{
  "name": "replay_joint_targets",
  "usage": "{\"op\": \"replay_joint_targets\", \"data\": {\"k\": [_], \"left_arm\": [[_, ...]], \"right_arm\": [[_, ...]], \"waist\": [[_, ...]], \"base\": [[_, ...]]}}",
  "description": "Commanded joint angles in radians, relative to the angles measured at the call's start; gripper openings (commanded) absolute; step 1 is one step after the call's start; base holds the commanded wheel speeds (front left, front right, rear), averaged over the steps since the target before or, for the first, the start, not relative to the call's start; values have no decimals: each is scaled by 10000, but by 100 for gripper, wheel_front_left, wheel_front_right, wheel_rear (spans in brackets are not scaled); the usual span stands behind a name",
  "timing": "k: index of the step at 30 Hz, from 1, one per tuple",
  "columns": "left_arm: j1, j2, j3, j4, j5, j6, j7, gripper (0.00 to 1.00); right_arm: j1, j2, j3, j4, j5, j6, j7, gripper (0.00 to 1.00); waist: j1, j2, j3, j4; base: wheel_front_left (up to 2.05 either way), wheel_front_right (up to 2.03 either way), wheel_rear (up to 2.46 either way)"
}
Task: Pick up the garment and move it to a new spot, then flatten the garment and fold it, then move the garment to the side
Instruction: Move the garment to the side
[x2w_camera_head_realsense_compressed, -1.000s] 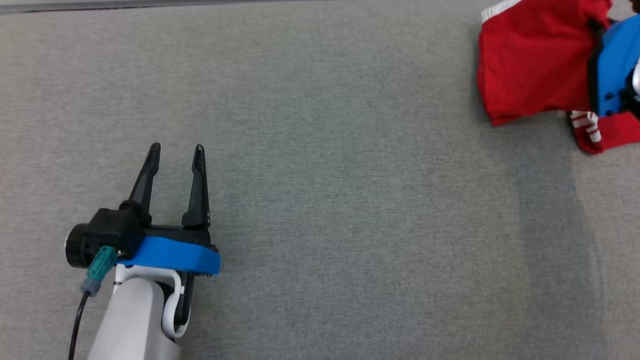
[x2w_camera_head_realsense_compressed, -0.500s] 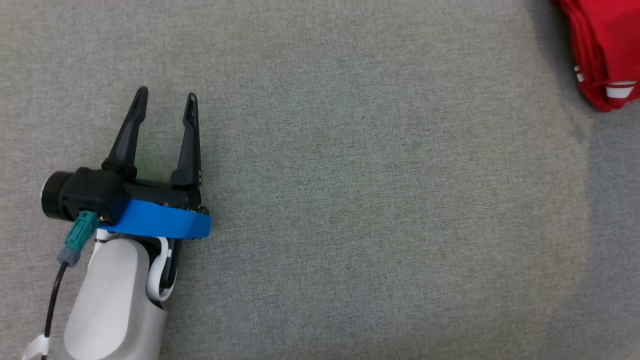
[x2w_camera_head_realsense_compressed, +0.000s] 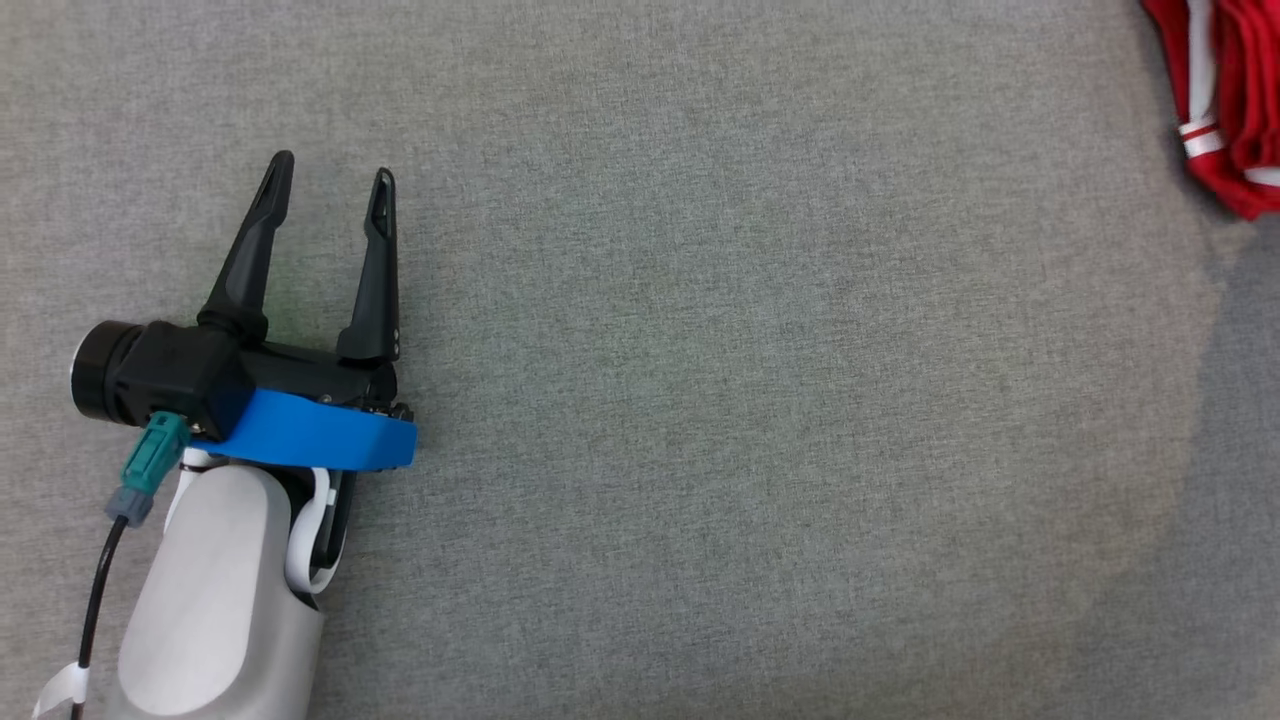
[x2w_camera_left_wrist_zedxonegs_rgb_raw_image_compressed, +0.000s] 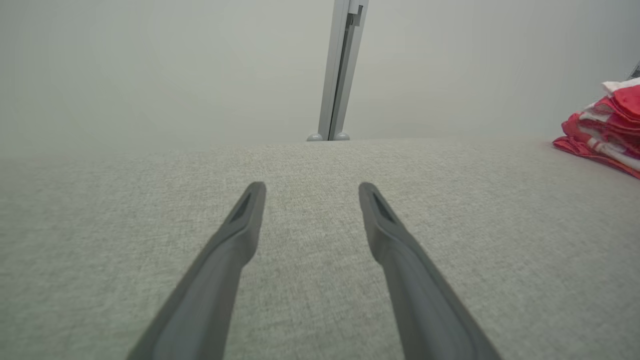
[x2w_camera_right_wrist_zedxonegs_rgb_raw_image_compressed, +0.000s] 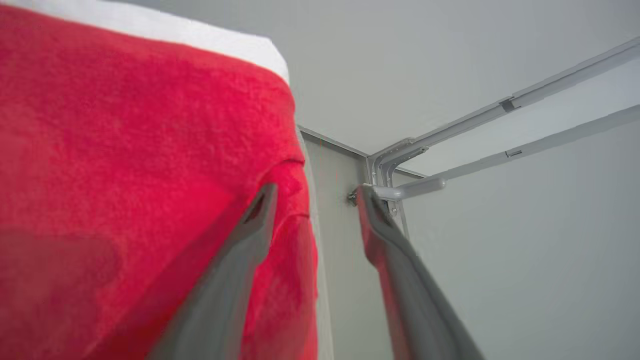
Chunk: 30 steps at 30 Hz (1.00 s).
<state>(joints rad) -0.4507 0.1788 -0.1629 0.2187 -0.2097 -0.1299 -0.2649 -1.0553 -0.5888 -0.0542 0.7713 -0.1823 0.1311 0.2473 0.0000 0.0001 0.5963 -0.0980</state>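
**Red garment clipped at frame edge, both pincers spread**

Head view: red garment (x2w_camera_head_realsense_compressed: 1235, 120) lies well to the right of the left pincer (x2w_camera_head_realsense_compressed: 333, 170) and beyond it. The top and right edges cut it off, so just a bunched corner with white stripes (x2w_camera_head_realsense_compressed: 1200, 140) shows. Full shape: cannot tell.

Left pincer: fingers wide apart, nothing between them, over bare grey cloth surface (x2w_camera_head_realsense_compressed: 750, 400). In the left wrist view the garment (x2w_camera_left_wrist_zedxonegs_rgb_raw_image_compressed: 607, 130) is a layered heap far off to the pincer's right, again clipped by the frame. Metal post (x2w_camera_left_wrist_zedxonegs_rgb_raw_image_compressed: 342, 70) stands straight ahead of the tips.

Right wrist view: right pincer (x2w_camera_right_wrist_zedxonegs_rgb_raw_image_compressed: 316, 190) has its fingers parted. The garment (x2w_camera_right_wrist_zedxonegs_rgb_raw_image_compressed: 125, 150) looms close and blurred on its left, and the fabric edge reaches into the gap past the left finger. Clear space to the right finger, so no clamp. Whether the cloth touches the left finger: cannot tell. White band (x2w_camera_right_wrist_zedxonegs_rgb_raw_image_compressed: 200, 35) along the garment's top edge. Grey rails (x2w_camera_right_wrist_zedxonegs_rgb_raw_image_compressed: 500, 107) beyond the tips.
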Motion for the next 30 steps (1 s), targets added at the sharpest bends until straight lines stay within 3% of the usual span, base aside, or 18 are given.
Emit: {"op": "replay_joint_targets", "data": {"k": [1, 8, 13, 21, 30], "left_arm": [[51, 72, 33, 158, 54, 8, 16, 100], [186, -85, -50, 309, -55, 12, 11, 100], [496, -242, 68, 519, -153, 89, 10, 100], [1372, -413, 359, 837, -196, 137, -1, 100], [2524, -584, 589, 1165, -294, 149, -1, 100]], "right_arm": [[251, 330, -390, -63, -209, -4, 39, 100], [820, 1175, -1444, -726, -1233, -4, -203, 100], [1370, 1825, -1798, -1114, -1073, -4, -725, 100], [2877, 3037, -2059, -1251, 836, -4, -2488, 100], [5386, 3802, -939, -2514, 2452, -2, -3190, 100]], "waist": [[0, -1, -69, 8], [0, -1, -627, 167], [0, -1, -1394, 263], [0, -1, -2891, 430], [0, -1, -4359, 592]], "base": [[0, 0, 0], [0, 0, 0], [0, 0, 0], [0, 0, 0], [0, 0, 0]]}}
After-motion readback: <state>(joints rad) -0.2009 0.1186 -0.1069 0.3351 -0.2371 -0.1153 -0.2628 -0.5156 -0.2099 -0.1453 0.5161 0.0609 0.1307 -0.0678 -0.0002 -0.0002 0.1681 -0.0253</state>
